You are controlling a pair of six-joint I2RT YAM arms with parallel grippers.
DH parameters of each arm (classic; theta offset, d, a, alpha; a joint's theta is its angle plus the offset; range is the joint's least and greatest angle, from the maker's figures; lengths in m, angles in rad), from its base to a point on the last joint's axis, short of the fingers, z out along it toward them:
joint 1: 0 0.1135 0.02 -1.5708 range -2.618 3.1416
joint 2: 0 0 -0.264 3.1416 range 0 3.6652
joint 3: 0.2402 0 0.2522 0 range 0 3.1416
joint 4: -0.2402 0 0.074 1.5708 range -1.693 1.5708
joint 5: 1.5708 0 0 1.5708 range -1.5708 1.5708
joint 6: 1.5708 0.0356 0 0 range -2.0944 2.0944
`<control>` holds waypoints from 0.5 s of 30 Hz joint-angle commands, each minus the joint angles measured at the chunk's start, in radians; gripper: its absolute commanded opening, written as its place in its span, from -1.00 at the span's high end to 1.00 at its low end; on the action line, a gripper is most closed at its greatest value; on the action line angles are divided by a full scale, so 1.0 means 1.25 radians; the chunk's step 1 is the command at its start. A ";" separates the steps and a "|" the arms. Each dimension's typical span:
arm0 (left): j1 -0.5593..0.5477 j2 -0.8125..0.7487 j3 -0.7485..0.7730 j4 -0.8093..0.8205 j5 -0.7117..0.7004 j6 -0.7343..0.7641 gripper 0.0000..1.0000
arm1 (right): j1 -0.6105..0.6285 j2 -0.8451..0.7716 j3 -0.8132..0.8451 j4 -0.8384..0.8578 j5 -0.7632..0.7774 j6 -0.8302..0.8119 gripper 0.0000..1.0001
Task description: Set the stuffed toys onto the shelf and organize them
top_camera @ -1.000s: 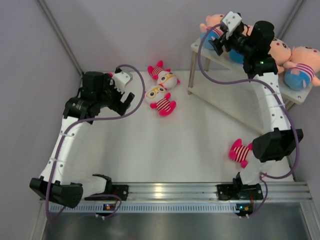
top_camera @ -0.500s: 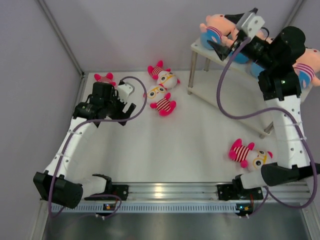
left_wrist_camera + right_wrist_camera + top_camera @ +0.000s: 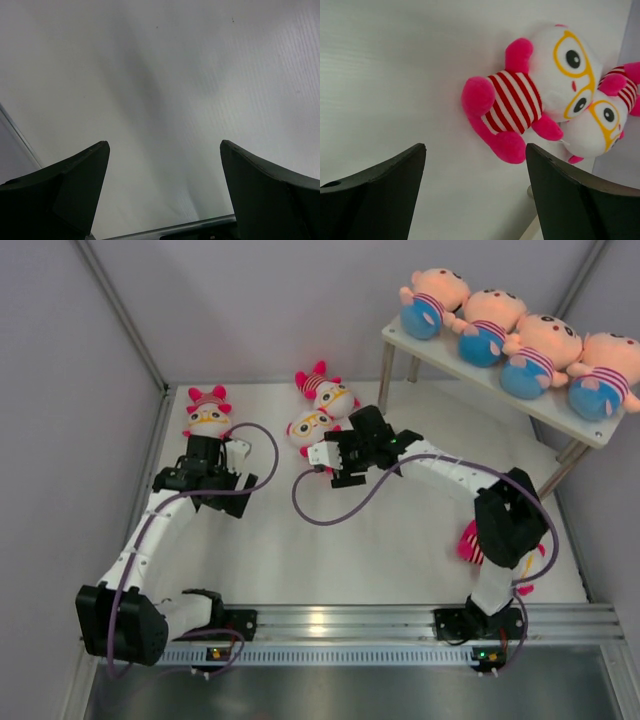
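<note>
Four peach boy dolls [image 3: 482, 328] sit in a row on the top board of the shelf [image 3: 400, 340] at the far right. Pink dolls lie on the table: one at the far left [image 3: 208, 410], two together at the back middle [image 3: 331, 392], [image 3: 308, 424], and one [image 3: 474, 542] partly hidden behind my right arm. My right gripper [image 3: 338, 458] [image 3: 475, 147] is open and empty, just short of the nearer pink doll [image 3: 520, 100], whose neighbour [image 3: 597, 127] lies beside it. My left gripper [image 3: 205, 485] [image 3: 164, 145] is open and empty over bare table.
The shelf's lower board [image 3: 470, 445] shows nothing on it. Grey walls close in the table on the left, back and right. A metal rail [image 3: 330, 620] runs along the near edge between the arm bases.
My right arm has swung from the shelf's top board down to the pink dolls at the back middle. My left arm has drawn back, uncovering the far-left pink doll.
</note>
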 commanded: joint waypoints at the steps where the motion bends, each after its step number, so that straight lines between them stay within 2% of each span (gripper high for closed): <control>1: 0.028 -0.036 -0.023 0.062 0.009 -0.019 -0.96 | 0.022 0.055 0.052 0.080 0.137 -0.150 -0.62; 9: 0.082 -0.020 -0.032 0.079 0.048 -0.020 -0.96 | 0.020 0.268 0.156 0.107 0.186 -0.235 -0.62; 15: 0.099 0.004 -0.025 0.078 0.073 -0.022 -0.96 | 0.007 0.354 0.214 0.091 0.181 -0.233 -0.56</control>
